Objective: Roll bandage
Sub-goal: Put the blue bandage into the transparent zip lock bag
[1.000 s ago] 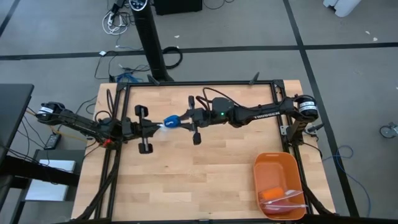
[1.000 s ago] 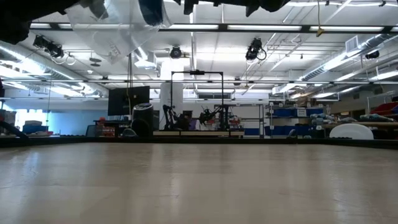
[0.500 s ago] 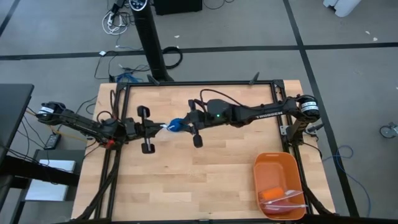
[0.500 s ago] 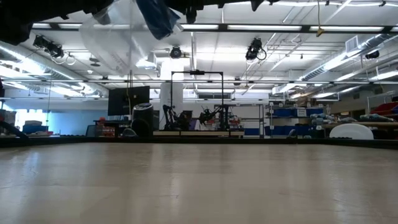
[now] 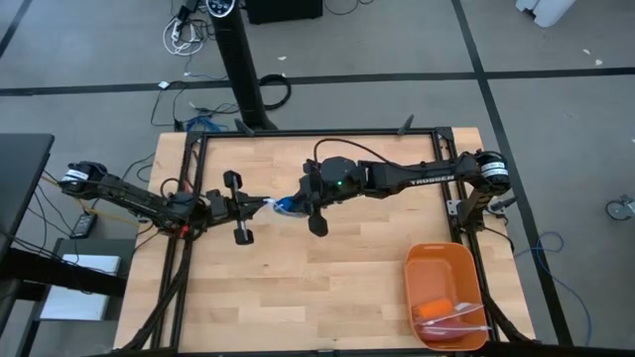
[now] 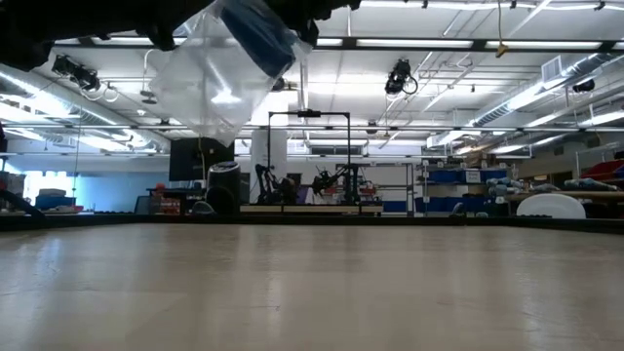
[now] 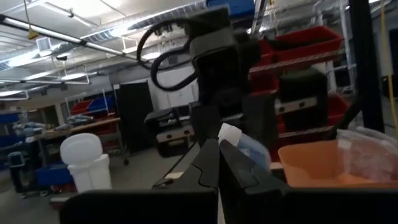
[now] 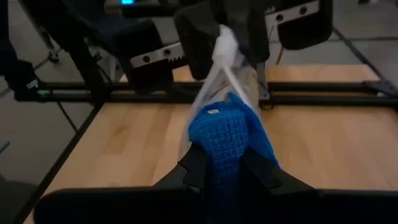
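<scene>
Above the table, bandage (image 8: 227,134) in right hand (image 8: 221,163)

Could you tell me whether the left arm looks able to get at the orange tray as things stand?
Probably not right now. The left gripper is shut on the clear plastic bag, held in the air against the right gripper, which grips the bandage. The orange tray sits at the table's far right corner.

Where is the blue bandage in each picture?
High view: the bandage is a small blue spot mid-table, between the left gripper and right gripper.
Low view: it hangs at the top, inside the clear bag, at.
Left wrist view: a pale blue bit shows beyond the fingers, at.
Right wrist view: big and blue between the fingers, at.
Shared landmark: the clear bag.
</scene>
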You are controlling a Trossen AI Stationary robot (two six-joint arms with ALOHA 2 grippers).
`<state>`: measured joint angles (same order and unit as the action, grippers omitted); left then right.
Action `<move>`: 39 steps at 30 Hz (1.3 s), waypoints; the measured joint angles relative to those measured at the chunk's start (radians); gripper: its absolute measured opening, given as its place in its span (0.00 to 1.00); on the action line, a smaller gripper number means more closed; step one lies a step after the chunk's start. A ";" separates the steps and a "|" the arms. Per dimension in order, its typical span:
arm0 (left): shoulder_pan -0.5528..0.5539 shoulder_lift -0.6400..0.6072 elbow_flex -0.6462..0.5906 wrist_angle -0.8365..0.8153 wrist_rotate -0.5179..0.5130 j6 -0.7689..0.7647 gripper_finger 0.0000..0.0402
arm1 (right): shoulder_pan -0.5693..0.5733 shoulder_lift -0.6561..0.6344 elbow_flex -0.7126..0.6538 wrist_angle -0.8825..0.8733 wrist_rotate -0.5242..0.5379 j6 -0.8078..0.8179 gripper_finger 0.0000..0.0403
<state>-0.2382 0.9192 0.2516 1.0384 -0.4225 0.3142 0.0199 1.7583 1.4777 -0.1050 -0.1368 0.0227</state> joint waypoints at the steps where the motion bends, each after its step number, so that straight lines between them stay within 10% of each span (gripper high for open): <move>1: 0.000 0.000 0.000 -0.006 -0.009 0.001 0.00 | 0.007 0.000 0.012 -0.026 0.001 -0.001 0.12; 18: 0.002 0.163 0.107 -0.048 -0.061 -0.008 0.00 | -0.009 0.008 0.059 -0.230 -0.032 0.080 0.14; 39: 0.003 0.261 0.153 -0.003 -0.064 -0.053 0.00 | 0.110 -0.181 0.058 -0.399 0.173 0.026 0.56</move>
<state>-0.2348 1.1801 0.4042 1.0354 -0.4865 0.2615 0.1303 1.5773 1.5352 -0.5035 0.0361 0.0491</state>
